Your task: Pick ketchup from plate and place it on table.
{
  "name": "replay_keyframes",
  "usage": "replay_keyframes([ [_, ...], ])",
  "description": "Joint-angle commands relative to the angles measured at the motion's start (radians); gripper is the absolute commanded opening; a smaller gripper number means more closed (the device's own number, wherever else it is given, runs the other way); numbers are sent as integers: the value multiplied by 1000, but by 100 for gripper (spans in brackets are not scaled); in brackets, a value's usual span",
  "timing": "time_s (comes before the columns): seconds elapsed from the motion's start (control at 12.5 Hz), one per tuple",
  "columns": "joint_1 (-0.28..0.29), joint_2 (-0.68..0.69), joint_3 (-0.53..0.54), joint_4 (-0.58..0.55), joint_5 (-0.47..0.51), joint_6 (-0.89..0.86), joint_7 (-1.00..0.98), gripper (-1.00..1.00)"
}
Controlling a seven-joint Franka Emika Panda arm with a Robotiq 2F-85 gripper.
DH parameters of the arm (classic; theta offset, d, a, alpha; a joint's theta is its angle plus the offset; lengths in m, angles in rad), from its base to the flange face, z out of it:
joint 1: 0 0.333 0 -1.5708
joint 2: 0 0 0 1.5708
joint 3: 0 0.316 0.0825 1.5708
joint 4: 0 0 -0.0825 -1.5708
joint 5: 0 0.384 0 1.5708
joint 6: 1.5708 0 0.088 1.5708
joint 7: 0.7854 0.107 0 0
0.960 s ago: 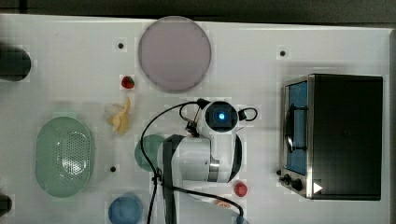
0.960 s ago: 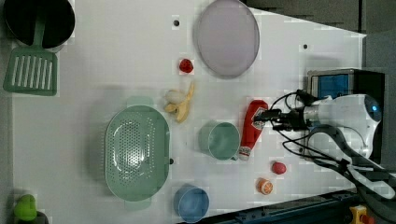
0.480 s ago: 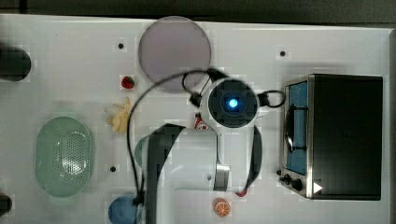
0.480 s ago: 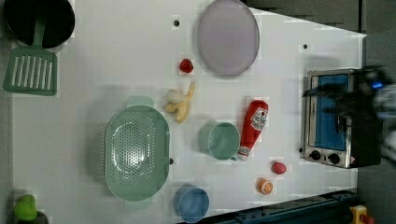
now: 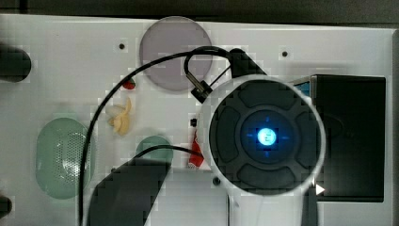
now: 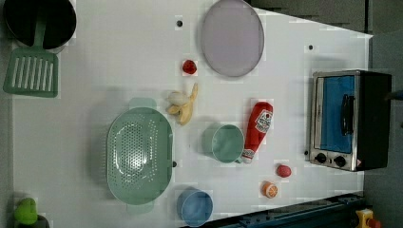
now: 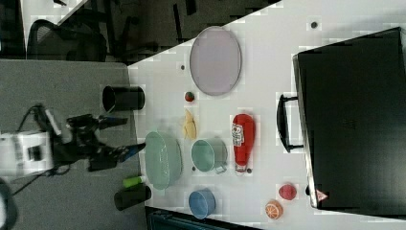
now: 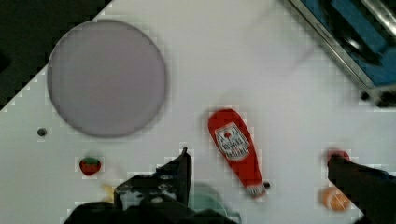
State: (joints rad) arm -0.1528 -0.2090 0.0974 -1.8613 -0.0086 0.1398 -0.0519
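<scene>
Ketchup (image 6: 259,128) is lying flat on the white counter (image 6: 119,47), and you are looking at a task whose placing step appears, by this layout, already done. Reading the left view from its left: a green perforated basket (image 6: 139,154) is sitting well apart from the action, a peeled banana (image 6: 183,108) is resting beside it, and a green cup (image 6: 227,143) is standing just beside the bottle's cap end, close enough that touching cannot be ruled out. Up toward the far edge, the lilac-grey plate (image 6: 232,37) is lying bare, with a small strawberry-like piece (image 6: 189,67) near its rim. At the left view's right, a toaster oven (image 6: 349,119) is standing clear of the bottle.

In the wrist view, the pincer (image 8: 261,186) is hanging high above the bottle with its two dark fingers (image 8: 180,170) spread wide and holding nothing. Judging from that, you are seeing the retreat after release; the next move calls only for the arm to be drawing away without brushing the cup or bottle.

In the top view, the arm's round body (image 5: 266,136) is covering most of the bottle, leaving you a red sliver. The label's wording is too small to read.
</scene>
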Motion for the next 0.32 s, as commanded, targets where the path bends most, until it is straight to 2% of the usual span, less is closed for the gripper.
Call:
replay_keyframes([
  [0.08,-5,59,1,37,3,-107,88,100],
  [0.32,-5,60,0,55,2,-99,88,100],
])
